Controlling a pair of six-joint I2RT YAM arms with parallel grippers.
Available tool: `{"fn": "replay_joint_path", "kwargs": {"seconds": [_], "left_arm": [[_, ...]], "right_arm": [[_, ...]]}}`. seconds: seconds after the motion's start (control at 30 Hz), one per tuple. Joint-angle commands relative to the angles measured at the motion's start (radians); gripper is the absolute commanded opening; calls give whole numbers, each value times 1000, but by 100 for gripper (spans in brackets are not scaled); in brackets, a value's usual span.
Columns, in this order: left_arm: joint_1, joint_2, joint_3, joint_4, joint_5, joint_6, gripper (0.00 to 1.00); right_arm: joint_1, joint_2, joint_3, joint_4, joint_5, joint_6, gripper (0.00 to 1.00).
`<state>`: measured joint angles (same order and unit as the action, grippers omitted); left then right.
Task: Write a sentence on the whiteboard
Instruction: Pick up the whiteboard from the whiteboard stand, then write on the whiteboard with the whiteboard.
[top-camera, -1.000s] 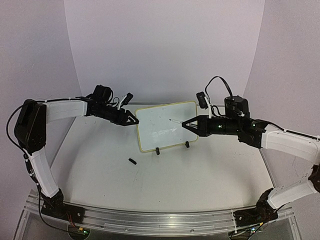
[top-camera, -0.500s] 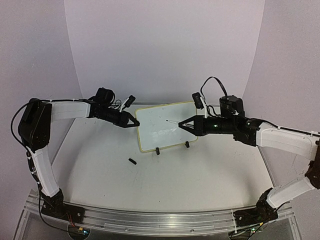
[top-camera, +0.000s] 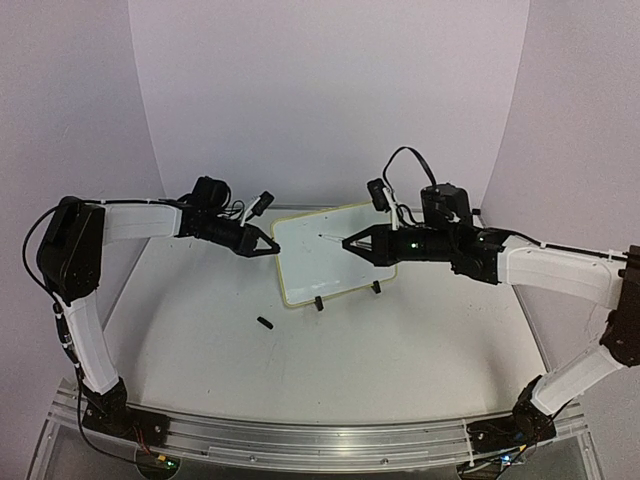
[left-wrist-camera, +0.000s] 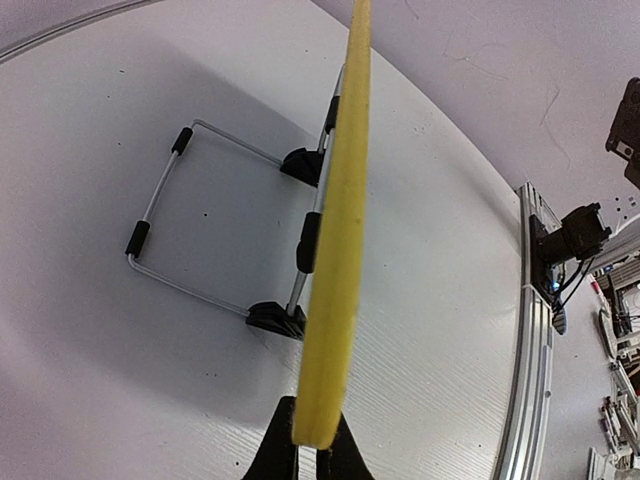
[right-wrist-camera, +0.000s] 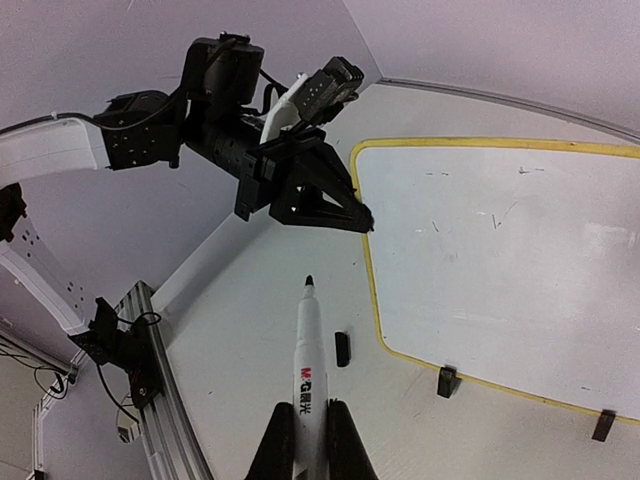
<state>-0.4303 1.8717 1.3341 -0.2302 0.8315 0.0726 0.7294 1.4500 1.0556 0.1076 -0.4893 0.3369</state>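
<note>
The whiteboard (top-camera: 335, 255) stands tilted on its wire stand (left-wrist-camera: 190, 215) and black clip feet (right-wrist-camera: 448, 381) mid-table. My left gripper (top-camera: 268, 245) is shut on its pale yellow rim (left-wrist-camera: 335, 250) at the left edge; in the left wrist view the fingertips (left-wrist-camera: 285, 450) pinch the rim end-on. My right gripper (top-camera: 352, 243) is shut on a white marker (right-wrist-camera: 308, 365), uncapped, with its black tip (right-wrist-camera: 309, 283) pointing left. In the top view the tip hovers before the board's upper middle. The board face (right-wrist-camera: 500, 260) shows only faint specks; no sentence is in view.
The marker's black cap (top-camera: 265, 323) lies on the table left of the board's front, also the cap (right-wrist-camera: 342, 348) in the right wrist view. An aluminium rail (top-camera: 320, 440) runs along the near edge. Curved white walls close in the back and sides.
My left gripper has closed on the board's left rim. The right arm has carried the marker leftward and slightly up across the board face.
</note>
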Motion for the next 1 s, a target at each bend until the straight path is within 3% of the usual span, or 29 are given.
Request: {"fn": "replay_joint_path", "kwargs": {"seconds": [0.0, 0.43, 0.97], "left_arm": [[-8, 6, -30, 13, 35, 26, 0], [-24, -6, -99, 49, 31, 39, 0], [-27, -6, -67, -20, 8, 99, 0]], "right_arm": [[19, 33, 67, -4, 33, -32, 0], [68, 163, 187, -54, 110, -84, 0], [70, 350, 342, -50, 109, -85, 0]]}}
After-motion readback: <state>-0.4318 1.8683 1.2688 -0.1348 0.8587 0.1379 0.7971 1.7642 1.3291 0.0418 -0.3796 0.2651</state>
